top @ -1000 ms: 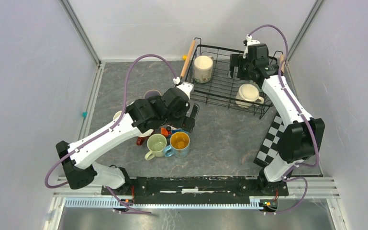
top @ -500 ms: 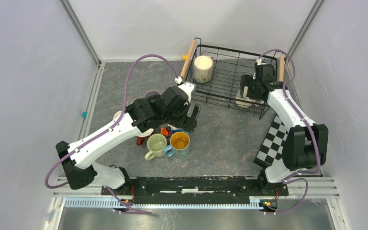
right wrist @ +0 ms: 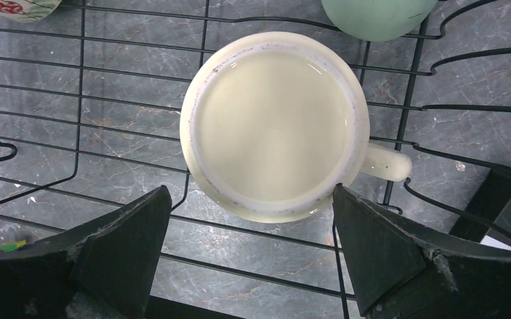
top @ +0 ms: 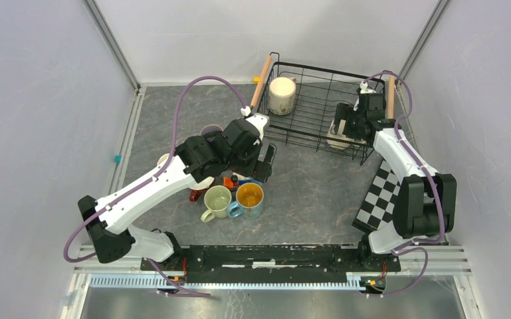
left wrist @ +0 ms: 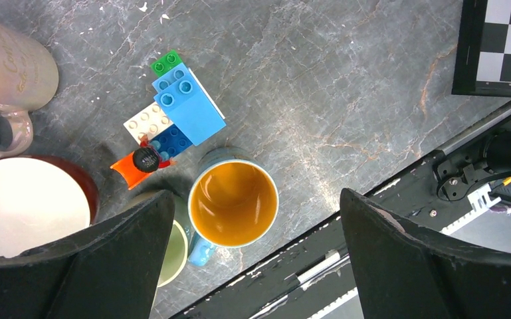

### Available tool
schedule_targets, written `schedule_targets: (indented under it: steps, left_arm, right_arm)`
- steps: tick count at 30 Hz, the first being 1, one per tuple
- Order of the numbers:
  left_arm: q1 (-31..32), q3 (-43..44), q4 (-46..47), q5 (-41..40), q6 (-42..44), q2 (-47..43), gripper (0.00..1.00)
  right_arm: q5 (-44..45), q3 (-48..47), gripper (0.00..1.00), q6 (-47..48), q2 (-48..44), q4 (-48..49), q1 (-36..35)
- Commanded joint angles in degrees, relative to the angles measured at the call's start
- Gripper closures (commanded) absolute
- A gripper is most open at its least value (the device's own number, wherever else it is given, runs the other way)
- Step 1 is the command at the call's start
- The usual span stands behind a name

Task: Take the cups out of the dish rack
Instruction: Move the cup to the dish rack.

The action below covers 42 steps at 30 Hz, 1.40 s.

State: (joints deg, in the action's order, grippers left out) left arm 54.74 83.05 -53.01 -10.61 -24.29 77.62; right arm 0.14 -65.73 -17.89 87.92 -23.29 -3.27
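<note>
Here, right fingers [right wrist: 119, 252] apart over the cream ceramic mug [right wrist: 276, 126], upside down inside the black wire dish rack [top: 319, 68] | left fingers [left wrist: 93, 259] apart above the blue, orange-lined mug [left wrist: 234, 203] on the grey counter [left wrist: 332, 86].

There is one wire dish rack [top: 309, 116] with two wooden handles [top: 261, 74]. The top view shows two cream mugs [top: 282, 95] inside it, and the right wrist view shows a third, a pale green mug [right wrist: 379, 10], at its upper edge. Five more mugs show on the table: a green mug [top: 216, 201], an orange-lined mug [top: 249, 195] and a dark red mug [top: 196, 195] in plain sight, and two half hidden. There is also one cluster of toy bricks [left wrist: 186, 109] and one checkered board [top: 379, 193].
</note>
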Motion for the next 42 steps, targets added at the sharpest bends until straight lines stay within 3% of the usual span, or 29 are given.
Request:
schedule_targets:
  steps: [1, 32, 39, 42]
  left_arm:
    - [-0.54, -0.61, 2.21, 0.28, 2.79, -2.24, 0.0]
    - [-3.24, -4.16, 2.66, 1.04, 2.59, -4.97, 0.0]
    - [-3.41, -4.12, 2.61, 1.19, 2.76, -5.44, 0.0]
    - [-3.49, -4.18, 2.4, 1.3, 2.96, -5.56, 0.0]
  right_arm:
    - [-3.18, -1.66, 0.02, -1.43, 0.86, 3.3, -0.18]
    - [0.74, -9.66, 0.02, -5.77, 8.4, 3.67, -10.99]
    - [0.57, -14.76, 0.02, 3.59, 8.4, 2.75, -10.48]
    - [-4.96, -17.3, 0.02, 9.75, 10.07, 4.41, -9.57]
